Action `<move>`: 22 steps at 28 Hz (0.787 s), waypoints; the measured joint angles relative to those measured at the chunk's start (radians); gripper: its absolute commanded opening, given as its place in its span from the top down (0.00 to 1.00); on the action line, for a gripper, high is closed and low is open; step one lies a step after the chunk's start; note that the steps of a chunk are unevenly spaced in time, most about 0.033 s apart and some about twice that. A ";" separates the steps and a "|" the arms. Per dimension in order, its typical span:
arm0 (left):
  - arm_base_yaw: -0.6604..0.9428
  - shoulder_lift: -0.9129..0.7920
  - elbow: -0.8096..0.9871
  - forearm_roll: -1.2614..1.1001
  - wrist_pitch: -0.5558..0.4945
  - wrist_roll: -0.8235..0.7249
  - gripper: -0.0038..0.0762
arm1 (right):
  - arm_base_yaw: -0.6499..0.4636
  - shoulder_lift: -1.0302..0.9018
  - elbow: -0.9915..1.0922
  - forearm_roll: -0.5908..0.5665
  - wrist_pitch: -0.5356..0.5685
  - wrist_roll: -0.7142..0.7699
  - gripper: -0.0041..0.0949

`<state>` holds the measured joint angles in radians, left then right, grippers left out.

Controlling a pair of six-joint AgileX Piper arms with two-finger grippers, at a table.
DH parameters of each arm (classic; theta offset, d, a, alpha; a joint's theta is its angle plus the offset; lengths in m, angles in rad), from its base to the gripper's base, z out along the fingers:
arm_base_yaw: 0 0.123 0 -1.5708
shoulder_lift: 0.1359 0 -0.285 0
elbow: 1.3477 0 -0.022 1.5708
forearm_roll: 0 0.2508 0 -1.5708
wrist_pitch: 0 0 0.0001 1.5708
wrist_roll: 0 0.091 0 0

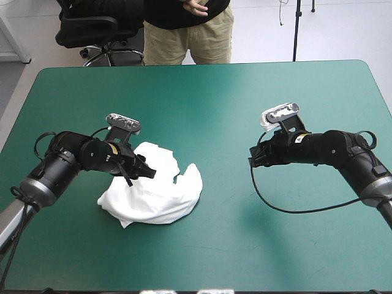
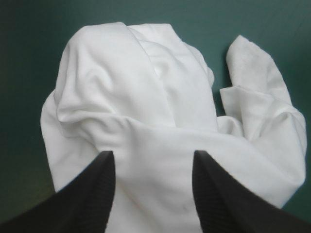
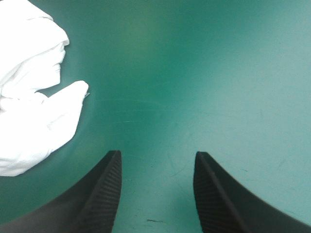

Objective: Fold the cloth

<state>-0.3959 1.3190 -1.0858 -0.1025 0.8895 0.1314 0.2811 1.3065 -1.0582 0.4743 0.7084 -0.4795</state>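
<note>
Though spread, left claw (image 2: 153, 154) over crumpled T-shirt (image 2: 146, 92); right claw (image 3: 158, 156) over teal-green cover (image 3: 204, 73).

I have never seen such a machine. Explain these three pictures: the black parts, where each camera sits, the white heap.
This is a two-armed robot at a table with a teal-green cover. One picture looks down from above and behind it. The other two come from cameras on the wrists, looking along each gripper; the black fins are its fingers. The white heap is a crumpled T-shirt. The left gripper is open, its fingers apart over the T-shirt. The right gripper is open too, over bare cover, the T-shirt beside it. Nothing is held.
</note>
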 measured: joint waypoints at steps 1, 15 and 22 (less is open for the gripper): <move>0.000 0.000 0.000 0.000 0.001 0.000 0.51 | 0.000 0.007 0.000 0.014 0.000 -0.011 0.52; 0.000 0.000 0.000 0.000 0.005 0.000 0.51 | 0.000 0.032 0.000 0.016 0.009 -0.041 0.53; 0.000 0.000 0.000 0.000 0.006 0.000 0.51 | 0.000 -0.160 0.000 -0.162 0.062 0.080 0.55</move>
<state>-0.3959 1.3190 -1.0858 -0.1025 0.8956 0.1314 0.2811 1.1467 -1.0582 0.3120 0.7708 -0.3998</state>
